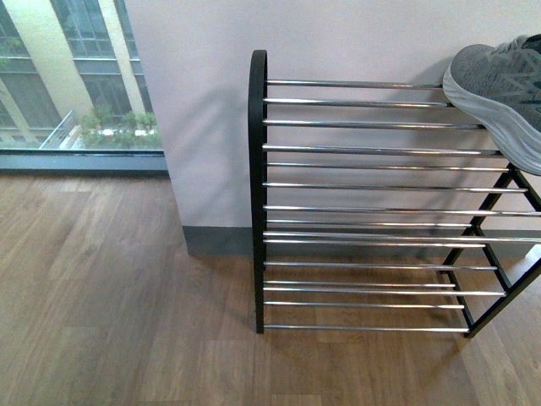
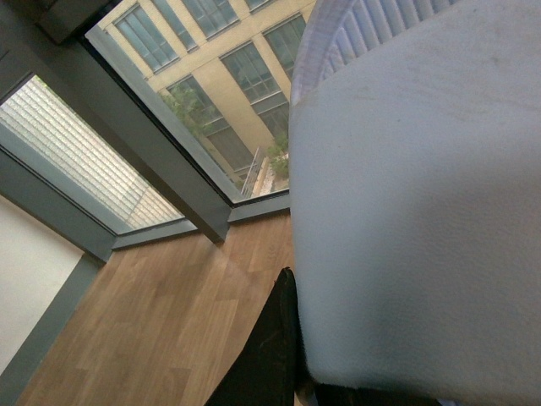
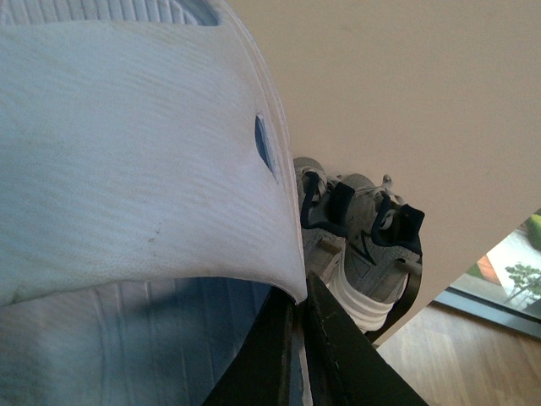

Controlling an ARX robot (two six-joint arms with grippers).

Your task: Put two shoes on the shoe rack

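The shoe rack (image 1: pixel 257 194) stands against the wall, a black frame with tiers of chrome bars (image 1: pixel 363 149). One grey knit shoe (image 1: pixel 503 89) with a thick white sole shows at the top right, its toe over the right end of the top tier. Neither arm shows in the front view. In the left wrist view a white sole (image 2: pixel 406 211) fills the right half of the picture, and my left gripper (image 2: pixel 292 372) is shut on that shoe. My right gripper (image 3: pixel 300 309) is shut on the white-soled shoe (image 3: pixel 127 152) filling the left half of the right wrist view. Beyond it a grey shoe's heel (image 3: pixel 372 254) shows beside a black curved bar.
A pale wall (image 1: pixel 296 42) with a grey skirting (image 1: pixel 215 241) backs the rack. A floor-length window (image 1: pixel 76 76) lies to the left. Wood floor (image 1: pixel 110 304) spreads in front and to the left of the rack.
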